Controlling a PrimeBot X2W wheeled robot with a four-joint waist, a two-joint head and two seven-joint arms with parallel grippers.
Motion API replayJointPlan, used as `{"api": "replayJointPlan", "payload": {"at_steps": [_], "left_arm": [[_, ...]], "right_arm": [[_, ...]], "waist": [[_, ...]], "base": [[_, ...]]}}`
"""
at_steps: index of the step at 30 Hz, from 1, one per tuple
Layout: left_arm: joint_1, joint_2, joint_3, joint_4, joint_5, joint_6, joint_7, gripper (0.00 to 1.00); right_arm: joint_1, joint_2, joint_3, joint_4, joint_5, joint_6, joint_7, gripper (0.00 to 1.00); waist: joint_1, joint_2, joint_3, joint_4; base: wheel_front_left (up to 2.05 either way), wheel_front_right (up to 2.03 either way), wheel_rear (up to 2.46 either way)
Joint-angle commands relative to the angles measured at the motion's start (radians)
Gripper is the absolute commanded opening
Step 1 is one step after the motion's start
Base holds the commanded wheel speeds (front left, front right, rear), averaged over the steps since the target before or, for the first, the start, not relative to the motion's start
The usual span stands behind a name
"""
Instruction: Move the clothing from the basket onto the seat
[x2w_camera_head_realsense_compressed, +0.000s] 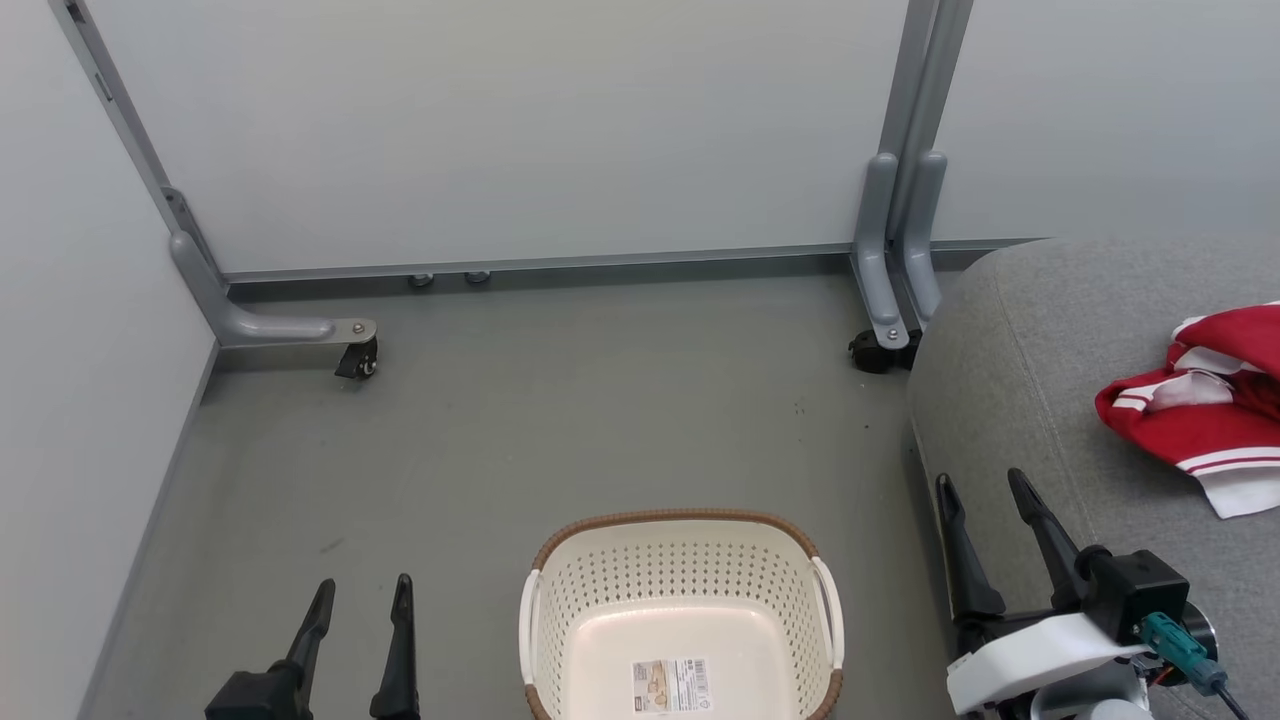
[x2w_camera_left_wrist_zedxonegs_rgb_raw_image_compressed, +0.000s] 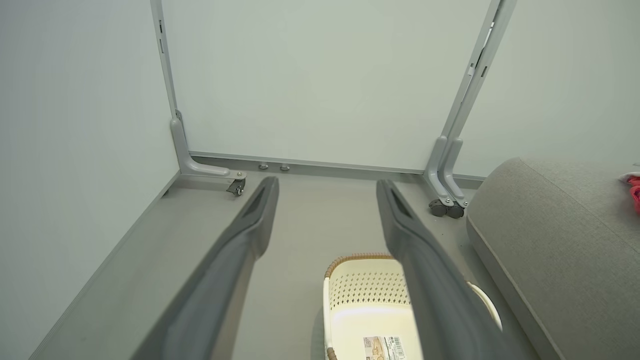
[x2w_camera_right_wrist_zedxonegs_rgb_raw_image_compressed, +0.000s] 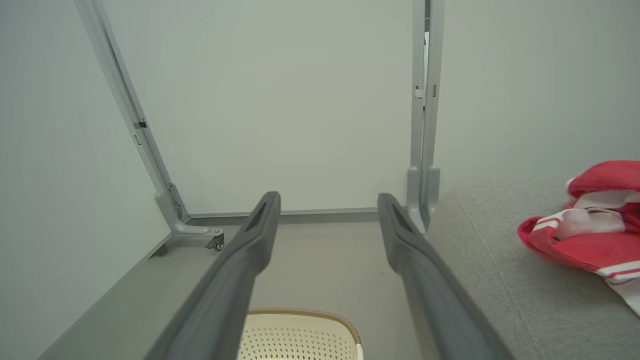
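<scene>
Basket (x2w_camera_head_realsense_compressed: 680, 580) bare inside. Clothing (x2w_camera_head_realsense_compressed: 1200, 425) heaped on seat (x2w_camera_head_realsense_compressed: 1020, 400), in from its rounded corner, off to right of right jaws; right arm nearer. Both jaws spread, empty

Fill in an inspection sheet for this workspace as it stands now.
Surface: grey floor, a few small dark specks.
Job's things: basket stands on the floor, no garment in it, a sticker on its bottom; red-and-white clothing lies bunched on the seat.
Clutter: nothing seen.
Grippers: left gripper open, fingers holding nothing, left of the basket; right gripper open, holding nothing, at the seat's near edge.
Cables: teal connector with a dark cable at the right wrist.
Surroundings: pale partition panels on grey frames with castors.
</scene>
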Motion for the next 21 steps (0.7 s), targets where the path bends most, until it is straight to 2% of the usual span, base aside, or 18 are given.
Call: {"api": "replayJointPlan", "payload": {"at_steps": [1, 21], "left_arm": [[0.015, 0.000, 0.001, -0.007, 0.002, -0.002, 0.001, 1.00], [0.001, 0.000, -0.011, -0.020, -0.001, -0.002, 0.001, 1.00]], "right_arm": [[0.010, -0.001, 0.002, 0.003, -0.001, -0.001, 0.000, 1.00], [-0.005, 0.001, -0.003, 0.006, -0.019, -0.001, 0.000, 1.00]], "waist": [[0.0001, 0.0000, 0.001, -0.002], [0.0001, 0.0000, 0.019, -0.058]], "base": [[0.00, 0.00, 0.00], [0.00, 0.00, 0.00]]}}
